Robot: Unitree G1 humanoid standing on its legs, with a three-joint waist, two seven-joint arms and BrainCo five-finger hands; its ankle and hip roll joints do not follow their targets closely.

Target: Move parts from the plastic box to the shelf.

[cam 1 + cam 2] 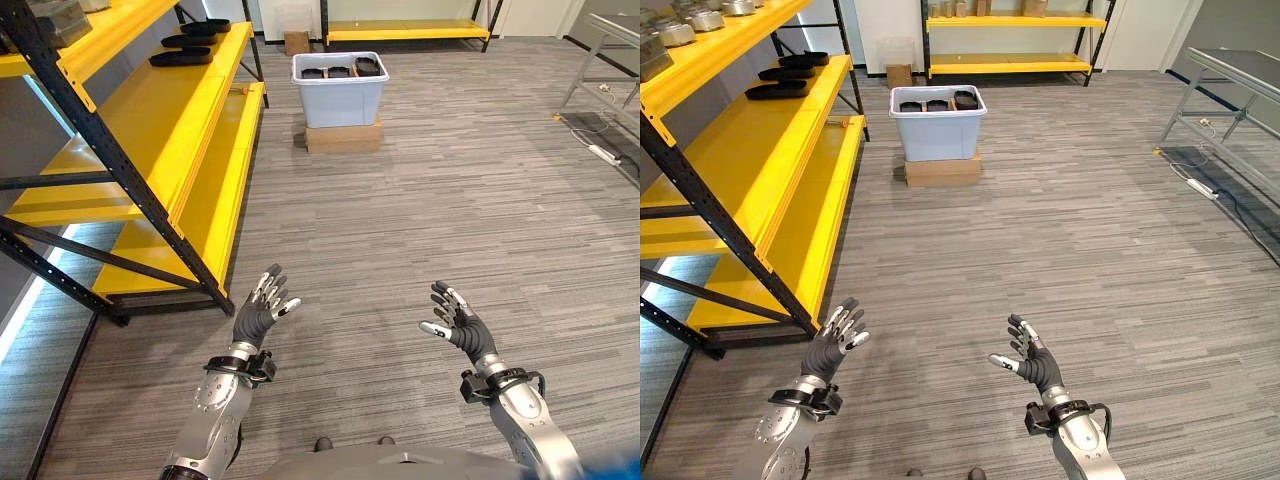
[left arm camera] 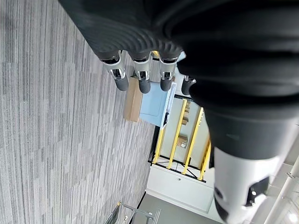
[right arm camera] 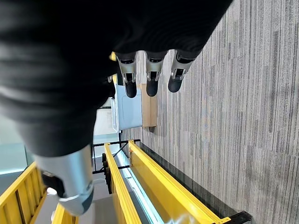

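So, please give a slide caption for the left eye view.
Both open hands raised empty; plastic box of parts ahead.

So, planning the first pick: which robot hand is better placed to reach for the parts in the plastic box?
Neither by much. Both the left robot hand and the right robot hand are open and empty, and the plastic box stands far ahead, roughly between them. The robot probably has to walk closer first.

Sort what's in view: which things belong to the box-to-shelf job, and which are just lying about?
Job: plastic box holding black parts; yellow shelf with black parts already on it; left hand and right hand, both empty.

Lying about: power strip; metal table.
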